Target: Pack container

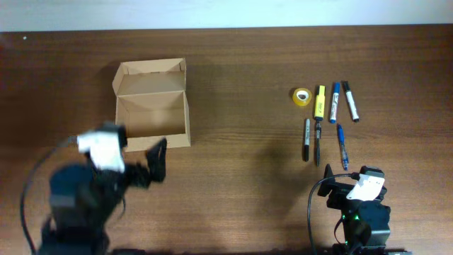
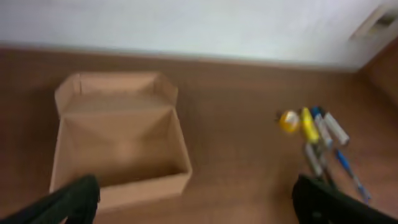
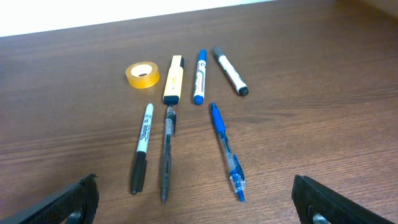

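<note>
**Box open on the left, both claws spread wide**

Only the overhead view gives the whole table (image 1: 233, 64). The box (image 1: 152, 106) stands on its left half with the lid (image 1: 150, 74) folded back toward the far edge, and its inside shows only cardboard. The writing things lie well apart from it, on the right half.

The left wrist view looks into the box from its near side. It is blurred, so the things at the far right run together. The left claw (image 2: 198, 202) is fully spread: one dark tip sits in each bottom corner, both cut off by the edge, with nothing between them.

The right wrist view is sharp and separates the things. The far row holds tape (image 3: 142, 74), highlighter (image 3: 173, 79), blue marker (image 3: 199, 77) and white marker (image 3: 229, 70). The near row holds black marker (image 3: 140, 148), black pen (image 3: 166, 152) and blue pen (image 3: 226, 150). The right claw (image 3: 199, 202) is also wide apart and holds nothing.

From overhead the left arm is smeared. One dark finger (image 1: 157, 159) shows near the front right corner of the box, but it is well above the box and they do not touch. The right claw is mostly covered there by its own wrist.
</note>
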{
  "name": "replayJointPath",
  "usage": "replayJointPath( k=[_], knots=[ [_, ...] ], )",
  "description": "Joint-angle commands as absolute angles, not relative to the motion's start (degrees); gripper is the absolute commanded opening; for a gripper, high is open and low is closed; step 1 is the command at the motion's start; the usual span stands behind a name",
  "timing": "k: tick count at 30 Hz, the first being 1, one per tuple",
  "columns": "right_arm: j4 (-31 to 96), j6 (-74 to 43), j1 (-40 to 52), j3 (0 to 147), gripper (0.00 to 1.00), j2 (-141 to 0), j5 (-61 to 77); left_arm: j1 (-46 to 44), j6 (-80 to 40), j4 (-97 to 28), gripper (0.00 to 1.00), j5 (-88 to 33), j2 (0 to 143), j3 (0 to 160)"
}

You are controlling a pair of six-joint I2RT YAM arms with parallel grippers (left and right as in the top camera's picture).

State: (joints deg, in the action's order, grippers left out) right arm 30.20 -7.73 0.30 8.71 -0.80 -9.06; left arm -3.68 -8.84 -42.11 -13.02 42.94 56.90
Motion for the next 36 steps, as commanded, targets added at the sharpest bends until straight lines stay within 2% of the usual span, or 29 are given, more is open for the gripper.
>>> replayJointPath(
  k=[1, 6, 11, 13, 16, 23, 31, 36],
  knots=[
    [30.2, -8.0, -0.1, 8.3, 0.99, -0.2, -9.7, -3.7, -4.1, -48.6, 1.00, -12.2, 57.5, 68.4],
    [30.2, -8.0, -0.1, 8.3, 0.99, -0.2, -9.7, -3.7, -4.2, -58.9, 1.00, -26.6, 78.4, 86.2],
    [30.2, -8.0, -0.1, 8.3, 0.99, -0.2, -9.7, -3.7, -5.1, -57.2, 1.00, -38.4, 90.1, 89.6],
    [30.2, -8.0, -0.1, 8.3, 0.99, -0.2, -9.7, -3.7, -5.1, -56.6, 1.00, -38.4, 93.6, 89.6],
    [30.2, -8.0, -0.1, 8.3, 0.99, -0.2, -9.7, -3.9, -5.3, -56.9, 0.84, -35.4, 98.0, 89.6],
    [30.2, -8.0, -0.1, 8.3, 0.99, -0.2, -9.7, -9.1, -12.0, -56.2, 0.78, -12.8, 103.5, 89.6],
    [30.2, -8.0, -0.1, 8.3, 0.99, -0.2, -9.7, -18.0, -21.6, -54.8, 0.78, 2.4, 109.4, 89.6],
    [30.2, -8.0, -0.1, 8.3, 0.99, -0.2, -9.7, -19.5, -27.8, -54.5, 0.78, 6.9, 113.0, 89.6]
  ],
)
